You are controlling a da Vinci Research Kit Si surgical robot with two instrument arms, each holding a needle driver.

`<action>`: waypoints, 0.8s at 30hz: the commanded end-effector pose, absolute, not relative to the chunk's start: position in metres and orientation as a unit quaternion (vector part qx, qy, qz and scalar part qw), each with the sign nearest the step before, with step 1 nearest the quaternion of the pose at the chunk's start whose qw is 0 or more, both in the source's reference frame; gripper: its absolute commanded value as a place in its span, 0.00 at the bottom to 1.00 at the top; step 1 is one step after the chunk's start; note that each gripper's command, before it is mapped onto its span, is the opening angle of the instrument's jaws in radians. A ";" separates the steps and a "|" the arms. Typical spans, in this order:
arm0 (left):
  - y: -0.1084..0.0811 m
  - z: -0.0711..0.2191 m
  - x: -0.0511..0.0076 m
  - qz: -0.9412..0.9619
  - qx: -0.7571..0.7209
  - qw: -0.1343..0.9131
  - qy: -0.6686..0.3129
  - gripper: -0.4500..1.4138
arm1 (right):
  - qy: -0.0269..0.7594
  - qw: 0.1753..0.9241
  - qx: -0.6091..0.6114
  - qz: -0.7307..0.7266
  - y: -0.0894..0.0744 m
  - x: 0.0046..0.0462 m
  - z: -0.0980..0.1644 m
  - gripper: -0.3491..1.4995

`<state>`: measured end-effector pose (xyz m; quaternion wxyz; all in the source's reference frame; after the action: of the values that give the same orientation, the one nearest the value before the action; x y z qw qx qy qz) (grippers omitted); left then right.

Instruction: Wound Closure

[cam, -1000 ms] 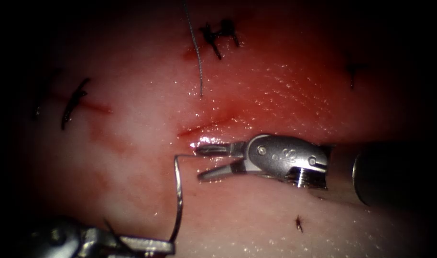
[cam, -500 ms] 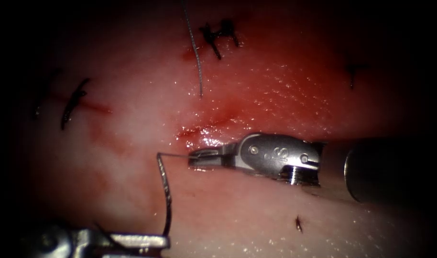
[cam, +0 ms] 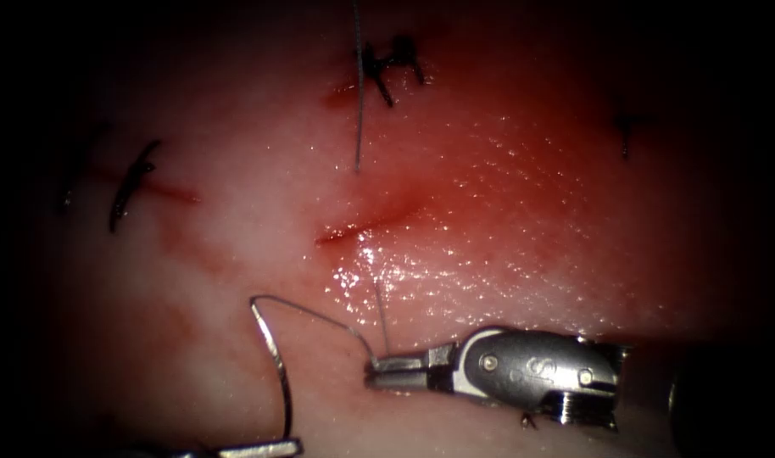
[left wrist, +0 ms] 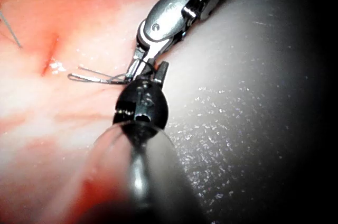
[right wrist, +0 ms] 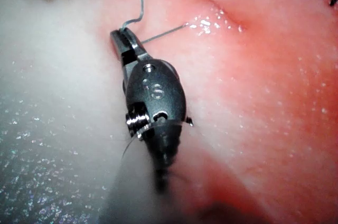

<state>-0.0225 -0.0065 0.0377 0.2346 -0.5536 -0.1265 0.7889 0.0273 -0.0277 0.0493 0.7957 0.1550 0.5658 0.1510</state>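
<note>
Since a second ago your right tool (cam: pixel 386 373) has closed its jaws and travelled down and slightly right, away from the small cut (cam: pixel 366 225), and the needle (cam: pixel 273 365) with the left tool (cam: pixel 264 448) has shifted left and down with it. The right tool's jaws now look fully shut on the thread (cam: pixel 320 315) just behind the needle's tail end; the right wrist view shows the same grip, with the strand curling up out of the jaw tips (right wrist: pixel 122 36) and a second strand running off toward the cut (right wrist: pixel 216 3). A fine length of thread (cam: pixel 377 305) rises from your right tool toward the glistening patch below the cut.

Your left tool's jaws are closed on the needle at the lower end of its curve, near the point. The needle is wholly out of the tissue (cam: pixel 506 212), standing as an arc below and left of the cut, its long axis roughly vertical and its tail end uppermost.

The needle lies directly left of your right tool, close by, with the left tool nearer to it. The left wrist view shows both tools tip to tip over the needle (left wrist: pixel 95 78). A separate thread (cam: pixel 358 93) hangs down from above beside a finished stitch (cam: pixel 392 64).
</note>
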 end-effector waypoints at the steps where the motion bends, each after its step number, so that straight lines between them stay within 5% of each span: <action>1: -0.007 0.038 -0.0231 0.789 -0.553 0.235 -0.127 0.00 | 0.569 0.791 0.168 0.148 -0.030 0.0286 0.049 0.00; 8: -0.007 0.036 -0.0232 0.789 -0.548 0.246 -0.127 0.00 | 0.583 0.781 0.169 0.150 -0.031 0.0298 0.046 0.00; 9: -0.007 0.036 -0.0230 0.789 -0.550 0.244 -0.125 0.00 | 0.589 0.777 0.163 0.152 -0.030 0.0298 0.046 0.15; 10: -0.006 0.035 -0.0226 0.791 -0.550 0.239 -0.118 0.00 | 0.590 0.780 0.139 0.156 -0.029 0.0295 0.046 0.40; 11: -0.006 0.035 -0.0226 0.791 -0.550 0.239 -0.118 0.00 | 0.590 0.780 0.139 0.156 -0.029 0.0295 0.046 0.40; 13: -0.005 0.034 -0.0218 0.791 -0.552 0.242 -0.101 0.00 | 0.589 0.783 0.119 0.158 -0.027 0.0290 0.046 0.58; 19: -0.003 0.033 -0.0182 0.801 -0.537 0.256 -0.066 0.00 | 0.591 0.789 0.076 0.149 -0.023 0.0274 0.046 0.62; 24: -0.003 0.033 -0.0162 0.812 -0.515 0.270 -0.048 0.00 | 0.575 0.804 0.043 0.148 -0.021 0.0263 0.047 0.52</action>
<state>-0.0157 -0.0022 0.0325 0.2686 -0.5161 -0.0468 0.8120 0.0258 -0.0208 0.0464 0.8025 0.0447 0.5763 0.1478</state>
